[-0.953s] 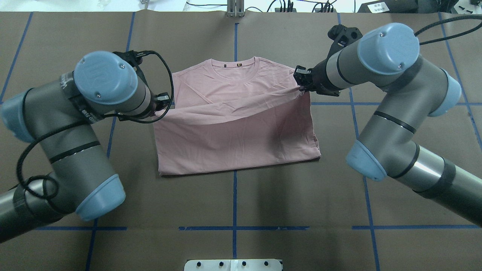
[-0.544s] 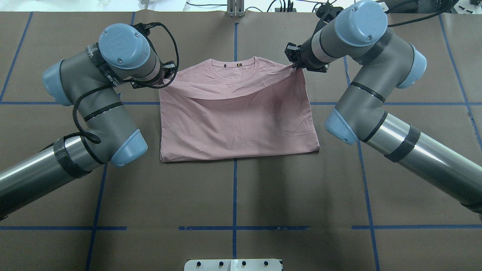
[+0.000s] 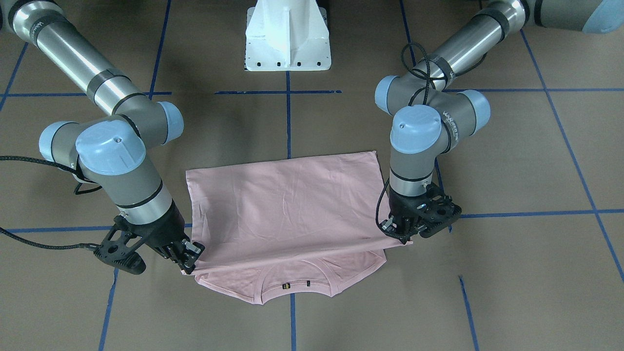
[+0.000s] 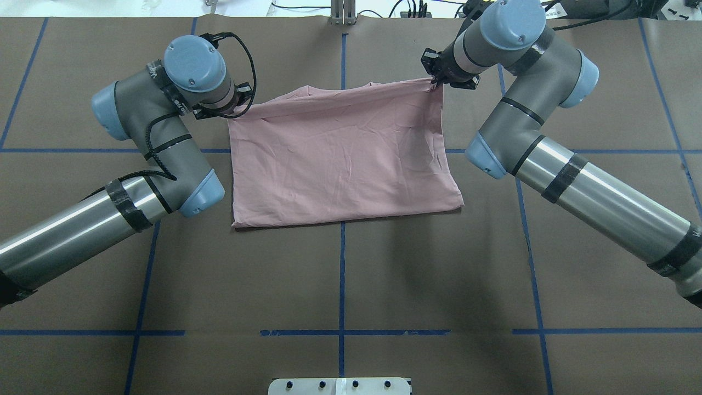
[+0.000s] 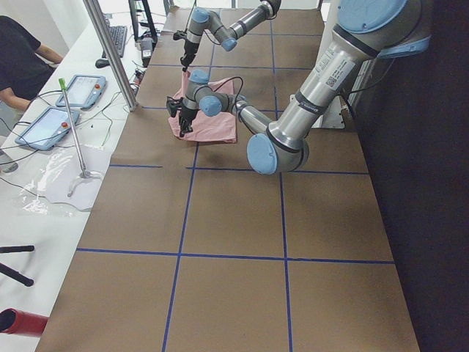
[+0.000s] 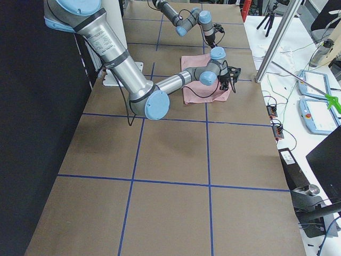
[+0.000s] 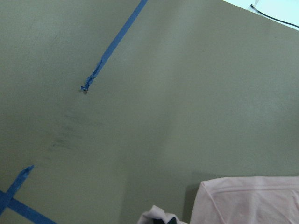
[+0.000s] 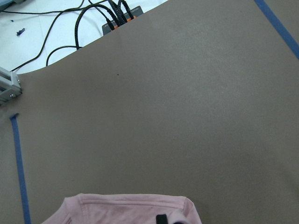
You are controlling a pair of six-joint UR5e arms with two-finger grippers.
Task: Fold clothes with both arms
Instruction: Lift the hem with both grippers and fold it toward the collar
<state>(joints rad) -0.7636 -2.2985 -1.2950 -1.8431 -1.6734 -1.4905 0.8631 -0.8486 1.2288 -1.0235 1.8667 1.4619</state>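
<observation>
The pale pink T-shirt (image 4: 340, 153) lies on the brown table, folded in half, its upper layer drawn over toward the collar (image 3: 287, 287). No print shows. My left gripper (image 4: 241, 102) is shut on the upper layer's left corner. It also shows in the front view (image 3: 399, 233). My right gripper (image 4: 439, 82) is shut on the right corner, and also shows in the front view (image 3: 189, 259). Both hold the hem edge just above the shoulders. The wrist views show the shirt's far edge (image 7: 252, 200) (image 8: 126, 210) below each gripper.
The white pedestal base (image 3: 287, 39) stands at the robot's side of the table. Blue tape lines (image 4: 341, 274) cross the brown cover. An aluminium post (image 4: 343, 11) and cables (image 8: 112, 18) sit at the far edge. Operators' tablets (image 5: 80, 92) lie beyond it.
Both grippers have carried the hem farther away from the robot, from mid-chest to the collar. The upper layer now covers nearly the whole shirt.
</observation>
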